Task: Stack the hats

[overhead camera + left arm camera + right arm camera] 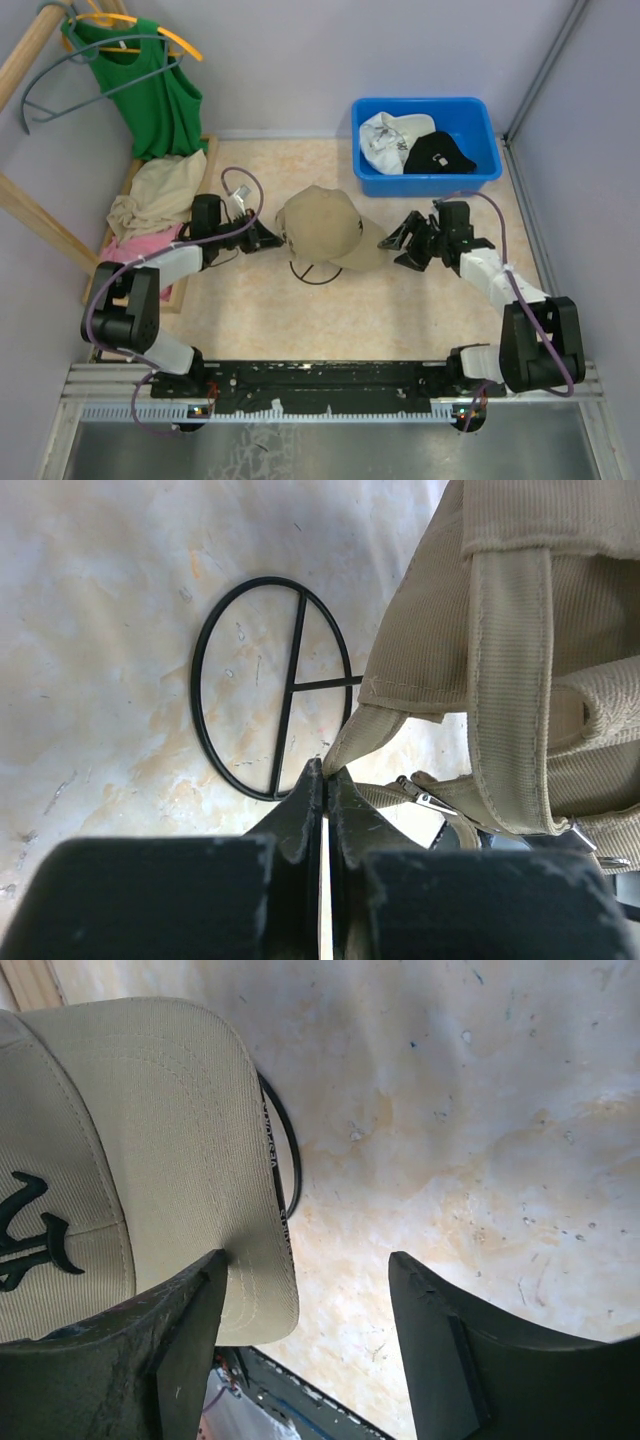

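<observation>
From above, the tan cap (320,228) sits mid-desk; the white cap (385,138) and black cap (438,153) lie in the bin (470,110), yet to stack. Your left wrist: the left gripper (325,785) pinches its strap (352,738). Your right wrist: the right gripper (308,1290) stands open beside the brim (170,1130).

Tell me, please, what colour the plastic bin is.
The bin is blue, clearest in the top external view.

Tan cap (322,232): centre, over a dark wire ring (318,277)
Blue bin (470,118): far right, holding a white cap (386,135) and a black cap (438,153)
Left gripper (272,238): at the tan cap's back edge
Right gripper (398,245): just beside its brim
</observation>
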`<action>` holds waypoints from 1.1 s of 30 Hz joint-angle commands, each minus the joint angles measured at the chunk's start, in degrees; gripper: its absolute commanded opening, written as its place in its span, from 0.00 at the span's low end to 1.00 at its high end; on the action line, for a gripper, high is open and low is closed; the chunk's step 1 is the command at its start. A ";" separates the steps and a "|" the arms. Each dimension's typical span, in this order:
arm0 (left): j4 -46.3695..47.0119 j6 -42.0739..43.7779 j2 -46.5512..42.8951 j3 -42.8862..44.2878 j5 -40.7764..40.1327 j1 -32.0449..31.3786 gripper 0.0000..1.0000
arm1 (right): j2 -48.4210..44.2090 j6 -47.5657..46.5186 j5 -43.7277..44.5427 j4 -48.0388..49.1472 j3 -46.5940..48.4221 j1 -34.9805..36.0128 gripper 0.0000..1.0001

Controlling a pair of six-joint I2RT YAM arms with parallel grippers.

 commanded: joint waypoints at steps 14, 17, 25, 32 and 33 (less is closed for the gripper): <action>-1.04 -2.74 -9.29 -2.02 -2.92 1.42 0.35 | -2.08 -2.98 1.38 -1.42 4.15 -1.05 0.68; -1.03 -3.27 -11.09 -2.73 -2.88 1.84 0.37 | -1.76 -2.93 1.02 -1.16 4.12 -1.05 0.69; -2.16 -3.82 -15.41 -3.22 -2.63 2.56 0.49 | -1.43 -2.76 0.41 -0.35 3.35 -1.05 0.69; -3.91 -4.81 -17.22 -1.37 -2.11 3.10 0.56 | -0.94 -2.89 0.00 -0.37 3.22 -1.05 0.69; -3.98 -5.04 -17.40 -1.02 -2.08 3.13 0.56 | -0.87 -2.90 -0.05 -0.42 3.23 -1.11 0.69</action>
